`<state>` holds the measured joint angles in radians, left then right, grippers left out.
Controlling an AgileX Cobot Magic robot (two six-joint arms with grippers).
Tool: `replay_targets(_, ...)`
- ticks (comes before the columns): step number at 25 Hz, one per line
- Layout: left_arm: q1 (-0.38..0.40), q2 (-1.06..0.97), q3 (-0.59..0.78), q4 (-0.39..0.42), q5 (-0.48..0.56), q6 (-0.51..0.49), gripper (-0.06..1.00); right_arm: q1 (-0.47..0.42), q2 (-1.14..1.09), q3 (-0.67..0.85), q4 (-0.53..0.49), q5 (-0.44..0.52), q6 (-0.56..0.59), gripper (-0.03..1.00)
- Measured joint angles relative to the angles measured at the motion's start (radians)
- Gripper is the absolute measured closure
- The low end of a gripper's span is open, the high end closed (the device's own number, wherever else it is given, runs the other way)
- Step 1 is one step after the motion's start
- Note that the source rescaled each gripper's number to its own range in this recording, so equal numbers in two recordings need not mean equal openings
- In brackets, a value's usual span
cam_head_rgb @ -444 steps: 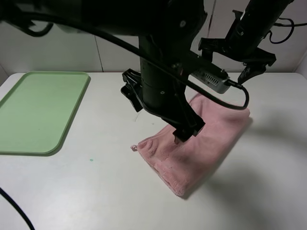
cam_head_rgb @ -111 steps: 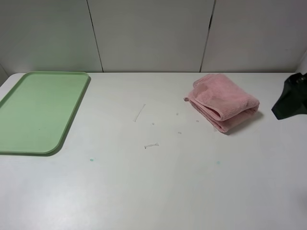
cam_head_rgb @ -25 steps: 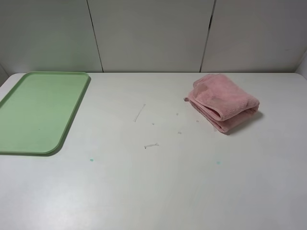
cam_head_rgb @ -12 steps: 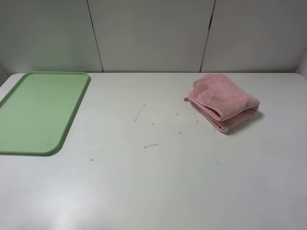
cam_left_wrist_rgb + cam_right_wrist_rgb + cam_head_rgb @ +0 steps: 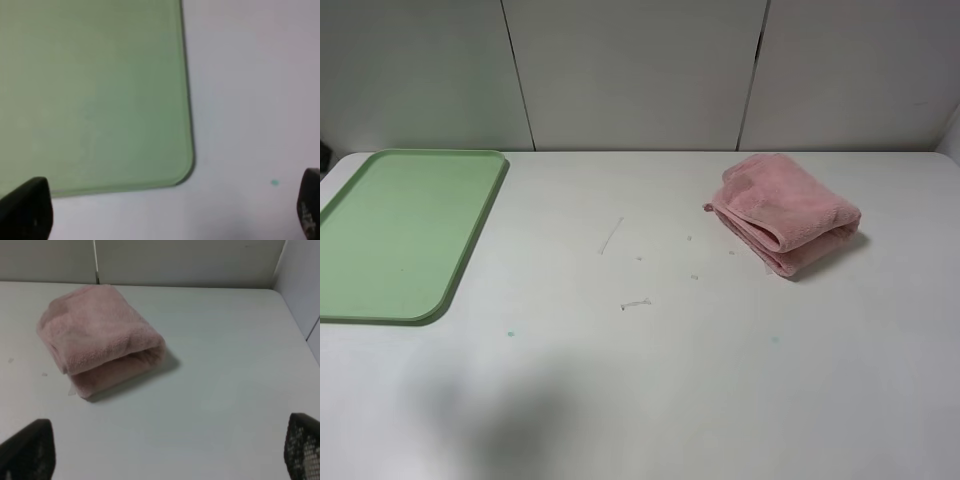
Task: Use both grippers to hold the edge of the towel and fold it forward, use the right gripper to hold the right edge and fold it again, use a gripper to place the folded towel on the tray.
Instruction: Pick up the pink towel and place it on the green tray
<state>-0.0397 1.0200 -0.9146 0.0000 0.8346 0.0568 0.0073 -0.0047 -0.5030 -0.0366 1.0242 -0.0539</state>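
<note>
The pink fluffy towel (image 5: 783,212) seems folded twice on the white tabletop (image 5: 650,380), right. The pale green rectangular plastic tray (image 5: 400,230), left, is bare, so only the placing is left. Left jaws and right jaws stand open, empty.

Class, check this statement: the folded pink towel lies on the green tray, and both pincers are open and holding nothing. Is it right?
One thing is wrong: the towel lies on the white table, well apart from the tray, not on it. The exterior high view shows this. The left pincer and the right pincer are indeed open and holding nothing.
</note>
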Motion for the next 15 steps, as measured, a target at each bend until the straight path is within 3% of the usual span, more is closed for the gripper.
replay_targets(6,-0.011,0.223,-0.125,-0.105,-0.042,0.021,-0.03,0.000,0.000,0.000,0.000,0.000,0.001,-0.03)
replay_targets(15,-0.243,0.439,-0.235,-0.117,-0.100,0.022,-0.02,0.000,0.000,0.000,0.000,-0.001,0.001,-0.03)
